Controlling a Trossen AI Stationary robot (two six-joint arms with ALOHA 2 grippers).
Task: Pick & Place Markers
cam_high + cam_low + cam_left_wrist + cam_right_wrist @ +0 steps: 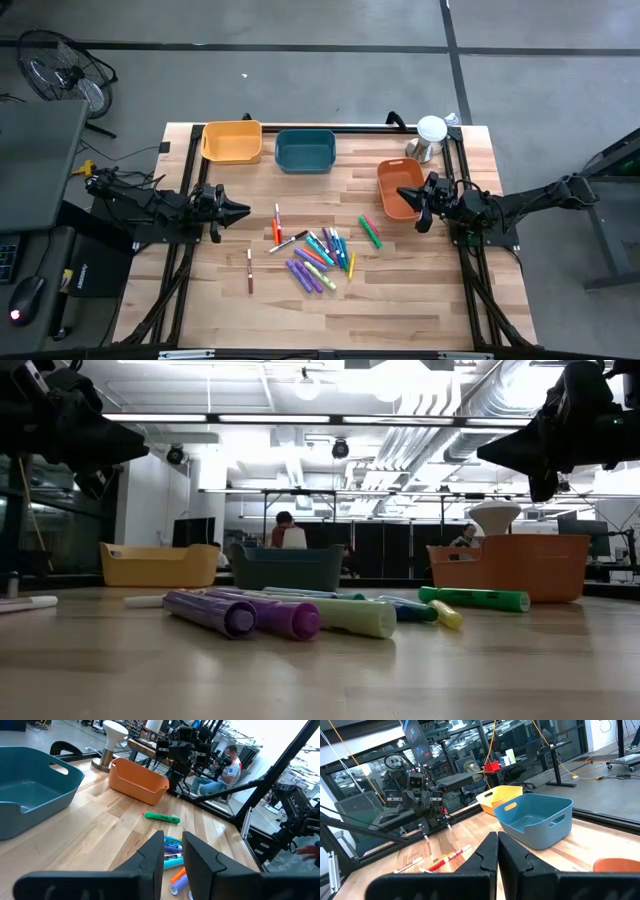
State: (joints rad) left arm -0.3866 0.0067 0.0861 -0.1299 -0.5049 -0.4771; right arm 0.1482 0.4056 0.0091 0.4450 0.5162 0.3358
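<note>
The wooden table [400, 290] carries three bins along its far side: a yellow bin [232, 141] toward the left, a teal bin [305, 150] just beside it, and an orange bin [398, 188] set apart to the right and nearer the middle. A white lamp-like stand [430, 137] sits at the far right corner, just beyond the orange bin.

The left arm [150, 208] reaches in from the left edge, and its left claw [238, 211] hangs above the table short of the marker pile; its two fingers [150, 862] stand a narrow gap apart and hold nothing. The right arm [530, 203] comes in from the right, and its right claw [404, 192] hangs over the orange bin, the fingers [487, 855] pressed nearly together and empty.

The markers [320, 258] lie loose on the table between the two claws, most of them in a pile near the middle: purple ones on the near side, blue and teal ones above them, with orange and yellow mixed in. A green marker [370, 232] lies just right of the pile, toward the orange bin. A red marker [276, 225] and a white marker [286, 243] lie at the left of the pile, and a brown marker [250, 270] lies alone farther left and nearer.
</note>
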